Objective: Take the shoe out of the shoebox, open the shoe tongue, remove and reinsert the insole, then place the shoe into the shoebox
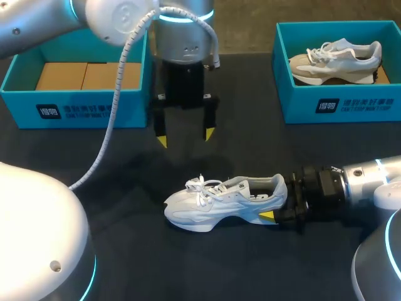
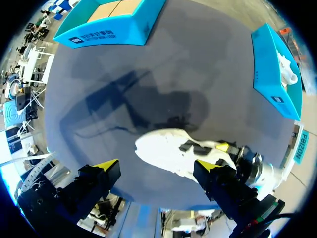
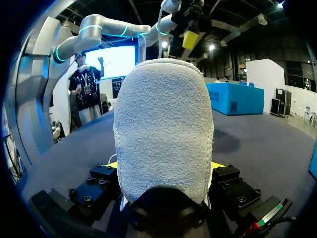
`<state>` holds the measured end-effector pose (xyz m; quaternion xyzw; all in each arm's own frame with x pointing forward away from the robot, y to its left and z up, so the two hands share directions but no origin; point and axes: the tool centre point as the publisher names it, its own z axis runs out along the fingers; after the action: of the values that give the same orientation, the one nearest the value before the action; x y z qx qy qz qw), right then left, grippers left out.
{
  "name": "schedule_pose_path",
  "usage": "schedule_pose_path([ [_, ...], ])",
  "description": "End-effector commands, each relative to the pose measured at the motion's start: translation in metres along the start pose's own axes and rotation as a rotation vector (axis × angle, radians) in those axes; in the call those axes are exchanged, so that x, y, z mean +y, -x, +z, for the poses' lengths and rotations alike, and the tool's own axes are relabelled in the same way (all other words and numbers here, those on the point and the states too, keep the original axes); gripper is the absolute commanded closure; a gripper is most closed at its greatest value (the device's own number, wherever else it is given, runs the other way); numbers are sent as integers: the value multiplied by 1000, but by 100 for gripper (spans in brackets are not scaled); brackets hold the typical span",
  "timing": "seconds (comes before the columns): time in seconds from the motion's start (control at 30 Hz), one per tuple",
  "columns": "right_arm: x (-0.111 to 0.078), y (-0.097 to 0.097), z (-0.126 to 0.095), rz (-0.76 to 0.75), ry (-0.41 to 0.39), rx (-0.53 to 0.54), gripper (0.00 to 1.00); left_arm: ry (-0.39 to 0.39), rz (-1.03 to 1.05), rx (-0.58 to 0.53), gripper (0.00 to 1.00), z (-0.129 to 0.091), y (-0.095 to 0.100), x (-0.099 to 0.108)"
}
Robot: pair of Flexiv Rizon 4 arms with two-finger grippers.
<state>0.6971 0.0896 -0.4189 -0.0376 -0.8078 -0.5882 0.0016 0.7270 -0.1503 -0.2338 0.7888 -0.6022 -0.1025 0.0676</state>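
The white shoe (image 1: 219,200) is set on its sole on the dark desk (image 1: 263,150), outside both boxes, with the toe directed to 9 o'clock and the heel to 3 o'clock. The heel is clamped from two sides by the right claw (image 1: 276,200), positioned at 3 o'clock of the shoe; in the right wrist view the gap between its fingers is filled by the heel. Farther out, at 12 o'clock from the shoe, the left claw (image 1: 185,138) is held above the desk with its fingers spread wide and nothing gripped. At the far edge, a teal shoebox (image 1: 75,110) lined with brown cardboard (image 1: 88,75) is located at 10 o'clock, and a second shoebox (image 1: 341,106) at 2 o'clock is occupied by another shoe (image 1: 335,59).
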Motion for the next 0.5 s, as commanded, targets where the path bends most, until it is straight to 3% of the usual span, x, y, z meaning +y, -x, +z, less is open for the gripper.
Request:
schedule_pose_path([
  [0.03, 0, 0, 0, 1, -2, -1, 100, 36, 46, -44, 0, 18, -34, 2],
  [0.23, 0, 0, 0, 1, -2, -1, 100, 27, 65, -61, 0, 32, -65, 21],
  [0.5, 0, 0, 0, 1, -2, -1, 100, 25, 133, -121, 0, 53, -92, 42],
])
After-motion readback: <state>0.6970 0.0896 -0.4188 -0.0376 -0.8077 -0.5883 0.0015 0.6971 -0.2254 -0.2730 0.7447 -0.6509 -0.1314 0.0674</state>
